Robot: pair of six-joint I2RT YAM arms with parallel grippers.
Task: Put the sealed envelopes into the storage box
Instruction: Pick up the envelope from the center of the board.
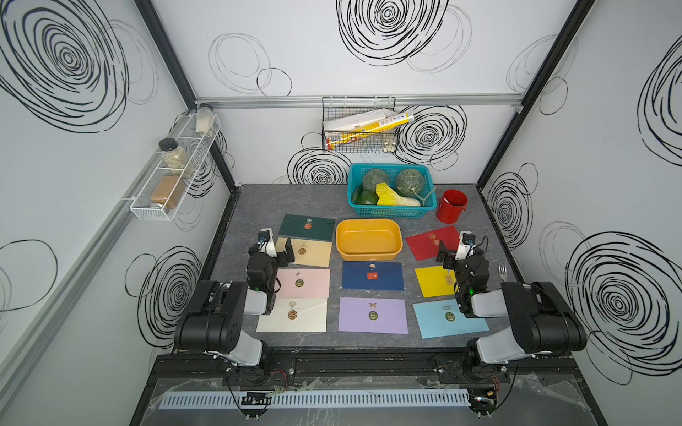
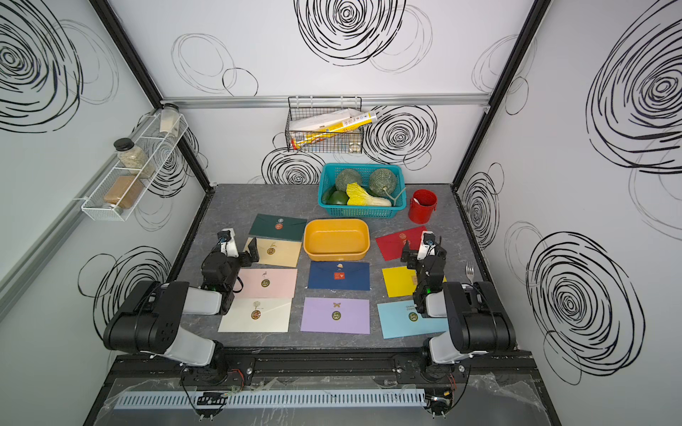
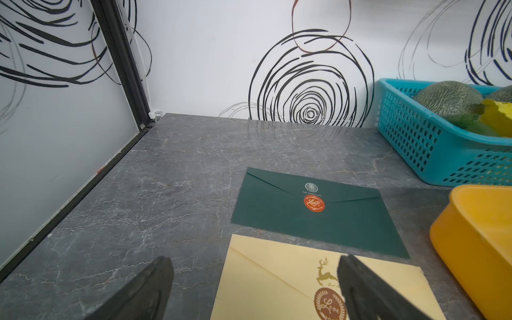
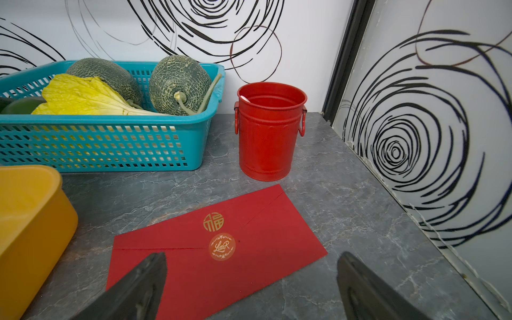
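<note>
**Q:** Illumination?
**A:** Bright, even and diffuse, from overhead; white walls uniformly lit. Shadows are soft and short, e.g. beneath the basket [image 4: 110, 149] and beside the storage box [image 3: 471, 249] on the bench [image 3: 166, 180].

**Q:** Glare?
**A:** Mild: the bench faintly mirrors the wall pattern in the left wrist view.

**Q:** Image faults?
**A:** Both top views: slightly soft, frame posts [image 1: 162, 48] splayed by the wide angle. Wrist views: seal sticker [image 4: 222, 246] lettering legible; jaws, close to the lens, blurred; wall lines fringed blue and red.
</note>
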